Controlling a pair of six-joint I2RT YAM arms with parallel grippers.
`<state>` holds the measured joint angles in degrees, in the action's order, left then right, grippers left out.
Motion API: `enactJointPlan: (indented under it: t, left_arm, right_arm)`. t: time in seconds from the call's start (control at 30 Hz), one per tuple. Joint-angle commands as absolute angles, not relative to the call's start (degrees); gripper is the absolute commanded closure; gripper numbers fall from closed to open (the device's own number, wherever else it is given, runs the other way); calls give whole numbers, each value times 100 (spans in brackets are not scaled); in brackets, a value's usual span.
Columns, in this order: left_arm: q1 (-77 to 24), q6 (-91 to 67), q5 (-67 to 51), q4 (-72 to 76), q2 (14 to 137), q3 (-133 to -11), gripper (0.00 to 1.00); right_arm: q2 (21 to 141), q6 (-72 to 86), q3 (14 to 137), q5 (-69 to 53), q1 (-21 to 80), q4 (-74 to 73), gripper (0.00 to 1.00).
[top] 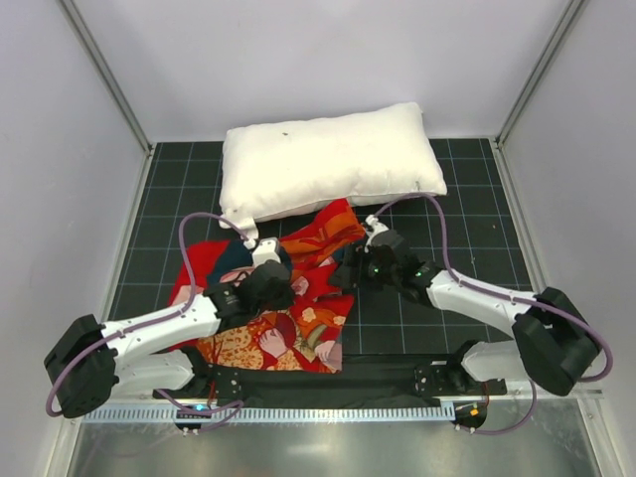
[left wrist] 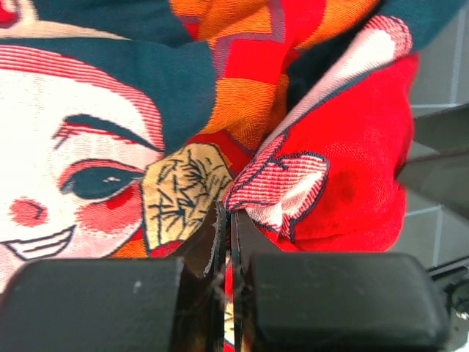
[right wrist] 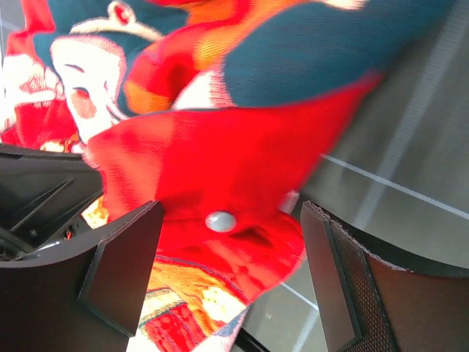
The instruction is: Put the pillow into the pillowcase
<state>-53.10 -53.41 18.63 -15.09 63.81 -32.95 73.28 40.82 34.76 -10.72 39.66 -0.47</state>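
The white pillow (top: 328,159) lies at the far side of the mat. The red printed pillowcase (top: 298,288) is crumpled in front of it, between the arms. My left gripper (top: 281,288) sits on the case; in the left wrist view its jaws (left wrist: 229,227) are pinched together on a thin fold of the pillowcase (left wrist: 330,169). My right gripper (top: 348,273) is at the case's right edge; in the right wrist view it (right wrist: 231,249) is open, its fingers (right wrist: 124,257) wide apart around a red edge of the pillowcase (right wrist: 220,161) with a snap button (right wrist: 220,221).
The black gridded mat (top: 477,219) covers the table. Grey walls stand on three sides. A black bar (top: 328,378) and a metal rail (top: 298,412) run along the near edge by the arm bases.
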Motion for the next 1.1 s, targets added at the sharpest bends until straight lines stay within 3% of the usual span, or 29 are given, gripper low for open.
enactJointPlan:
  t: [0.0, 0.07, 0.13, 0.17, 0.23, 0.27, 0.53, 0.73, 1.07]
  left_arm:
    - [-5168, -5125, 2259, -1897, 6240, -3454, 100]
    - [-5019, -4984, 2276, -1977, 6231, -3542, 100]
    - [-4835, -4922, 2250, -2048, 6231, -3586, 100]
    - [-4773, -4887, 2198, -2065, 6205, -3586, 100]
    - [-4659, -4817, 2162, -2135, 6153, -3568, 99]
    - [-4580, -4773, 2180, -2162, 6118, -3568, 100]
    - [-4570, -4053, 2022, -2663, 5871, -3876, 100]
    - [-4570, -3639, 961, -3146, 5670, -4447, 100]
    - [-4579, -3208, 18, -3208, 5378, -5035, 100]
  right_arm:
    - [7663, 3824, 4059, -467, 4341, 132, 16]
    - [8100, 3823, 4262, -431, 4351, 158, 24]
    - [8409, 3806, 4709, -378, 4359, 53, 39]
    - [8524, 3797, 4868, -300, 4351, 35, 63]
    - [8701, 3771, 5325, -124, 4351, -429, 81]
    - [8692, 3727, 5431, -45, 4351, -526, 95]
    - [7770, 3244, 5994, 1062, 4570, -1713, 96]
    - [7357, 2752, 7100, 1792, 4974, -3268, 96]
    - [8041, 1567, 9263, 2751, 4992, -3913, 96]
